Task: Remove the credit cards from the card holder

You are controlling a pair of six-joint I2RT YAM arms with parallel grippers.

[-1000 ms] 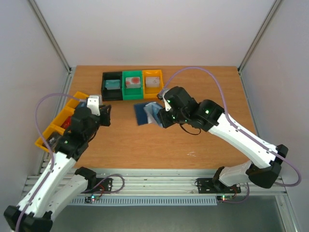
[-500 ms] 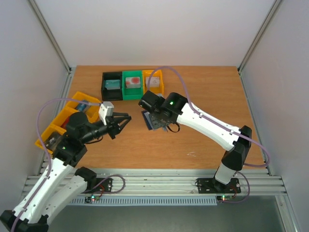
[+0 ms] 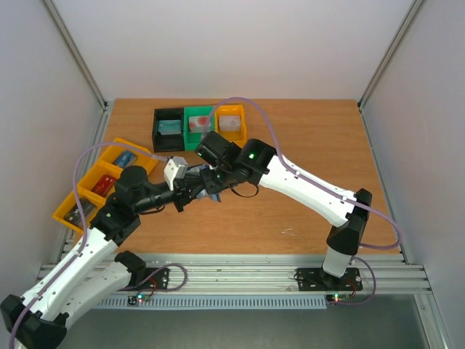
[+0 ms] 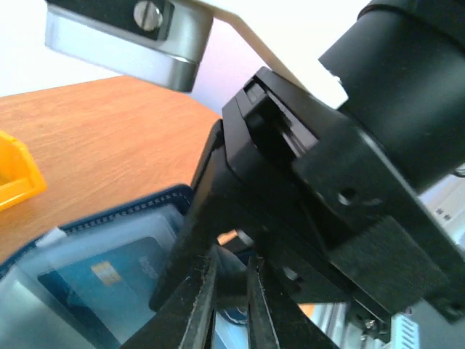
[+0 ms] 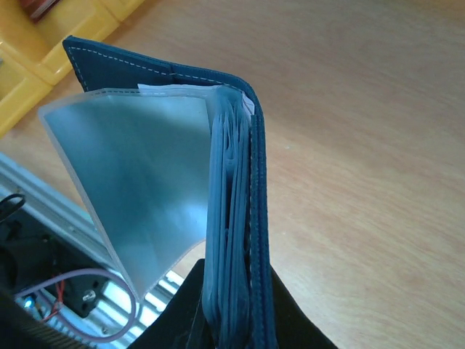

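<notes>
Counting from the left of the table, the top view shows one yellow tray with three compartments in sight. Each holds a small item: one blue, one red, one too dim to name.

Two arms meet over the middle-left of the table. The left gripper points right, toward the holder. Its wrist view shows its fingers close together with a thin gap, but it cannot be told whether they pinch anything.

One holder hangs between the two grippers, off the table. The right gripper is clamped on its near end, a finger on each side. In the right wrist view the holder is seen edge-on, and its long axis runs straight away from that gripper. The blue-grey cover is on the right with the pale pages packed against it, and one clear page splays out to the left. The left wrist view shows one blue card in a pocket.

Three bins stand in a row at the back: black, green and yellow. Each holds one card: greyish card, red-marked card, whitish card.
</notes>
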